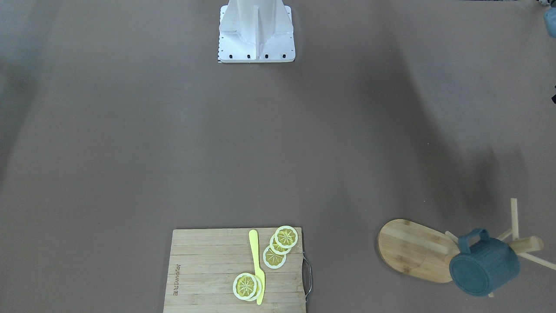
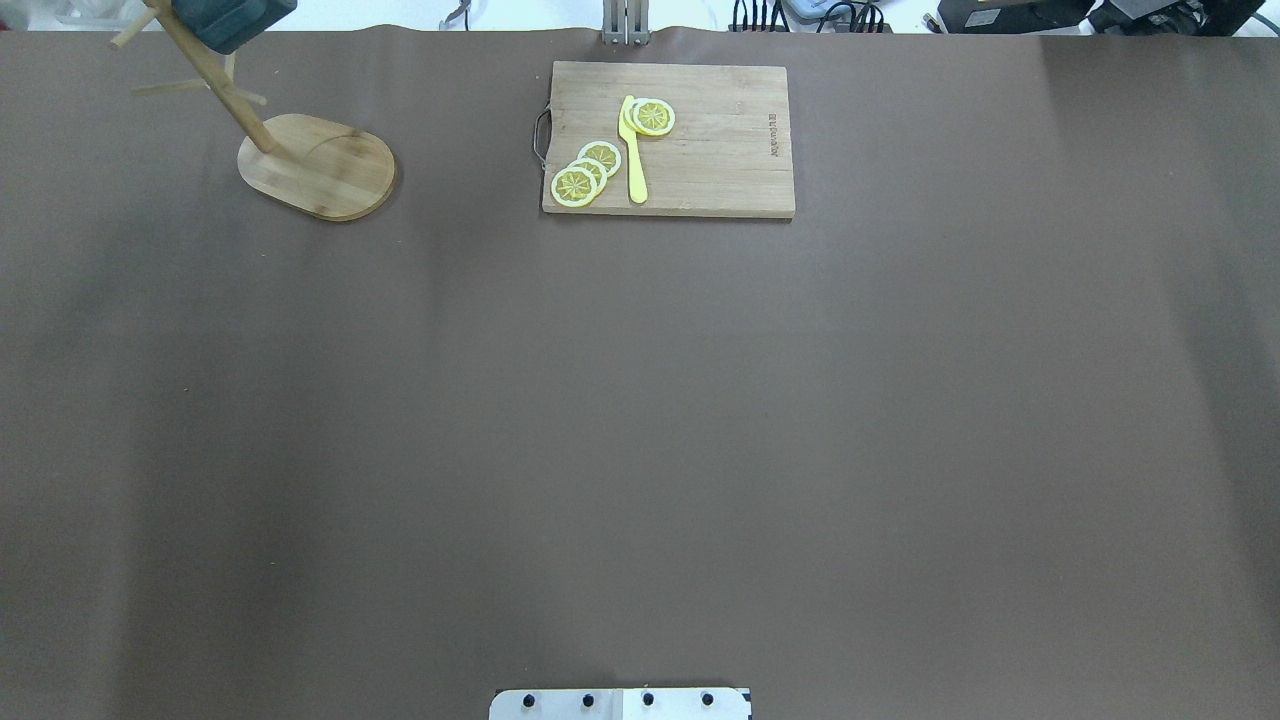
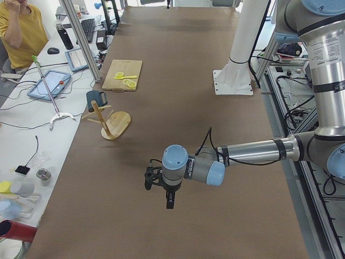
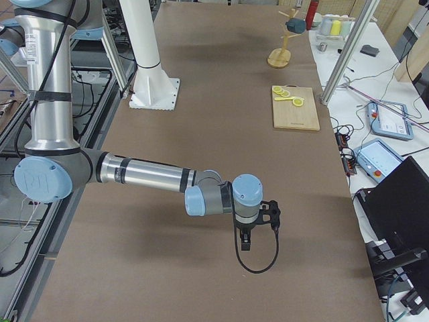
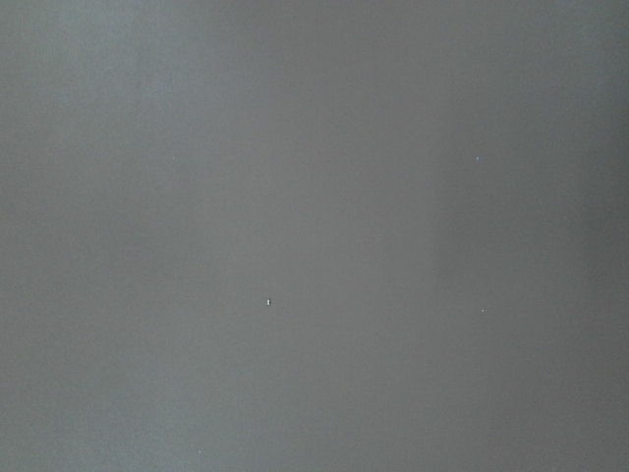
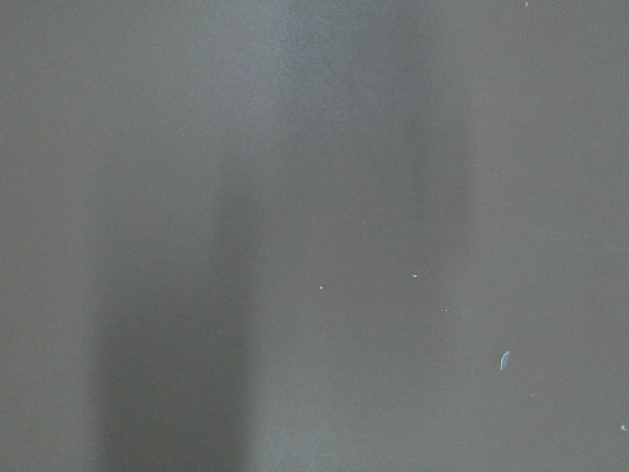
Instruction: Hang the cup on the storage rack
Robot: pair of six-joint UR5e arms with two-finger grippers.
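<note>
Exterior left view: the left gripper [image 3: 169, 200] hangs well short of the storage rack [image 3: 116, 125]. I cannot tell whether it or the right gripper [image 4: 244, 243] is parted. Farther off, the teal mug [image 3: 96, 100] hangs on a rack peg. The task looks done, so any further arm move should pass wide of the rack.

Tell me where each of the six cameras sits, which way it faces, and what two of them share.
Front-facing: across the table, looking steeply down toward the robot; only its white base shows.
Overhead: behind the robot, looking forward and down; only the base's edge shows.
Exterior left: table's left end, looking along it; left arm, left tool near.
Exterior right: at the opposite end; right arm, right tool near.
Wrist views: bare table only, no tool.
Shared: front-facing and overhead both show the cup on the storage rack.
</note>
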